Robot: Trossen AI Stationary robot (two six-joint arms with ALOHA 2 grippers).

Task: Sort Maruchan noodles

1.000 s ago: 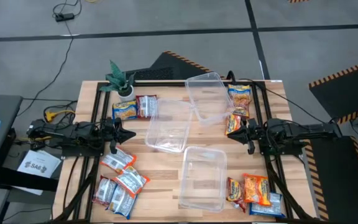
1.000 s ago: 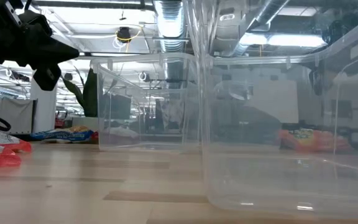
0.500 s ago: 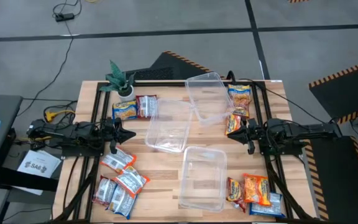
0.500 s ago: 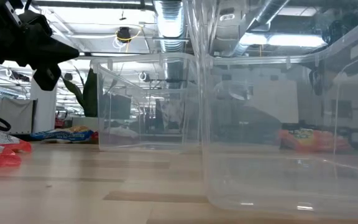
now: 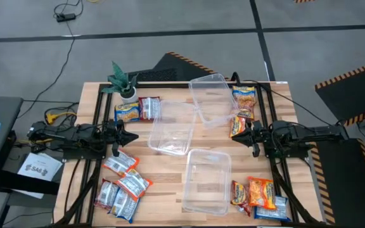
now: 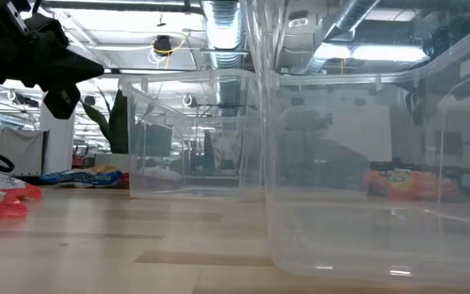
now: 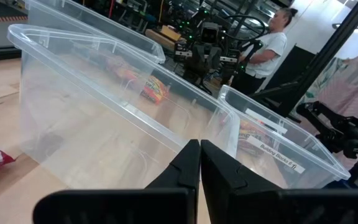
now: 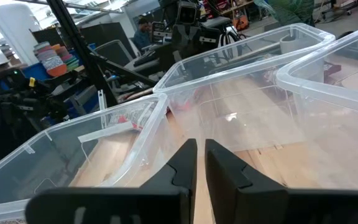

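Noodle packets, left near group: red-and-silver packets (image 5: 124, 183) lie in a loose pile at the table's left near corner; about five, the overlap hides an exact count.
Noodle packets, left far group: one blue-and-yellow packet (image 5: 127, 112) touching one red-and-silver packet (image 5: 149, 107), beside the plant.
Noodle packets, right far group: orange packets (image 5: 243, 107) lie in a line along the right rail, about three.
Noodle packets, right near group: orange packets (image 5: 253, 192) with a blue one (image 5: 272, 208) at the table's right near corner, overlapping, count unclear.
Writing: none on the wrappers can be read.
Tubs: three clear plastic tubs, far (image 5: 213, 99), middle (image 5: 172, 128) and near (image 5: 206, 180), down the table's middle, none holding a packet; a white label on one tub wall shows print too small to be sure of.
Left gripper (image 5: 130, 136): fingers pressed together, holding nothing, at the left edge facing the middle tub.
Right gripper (image 5: 238, 134): fingers slightly open, holding nothing, at the right edge just beside an orange packet.
Plant (image 5: 123, 82): small potted one at the far left corner.
Table (image 5: 163, 168): pale wood.
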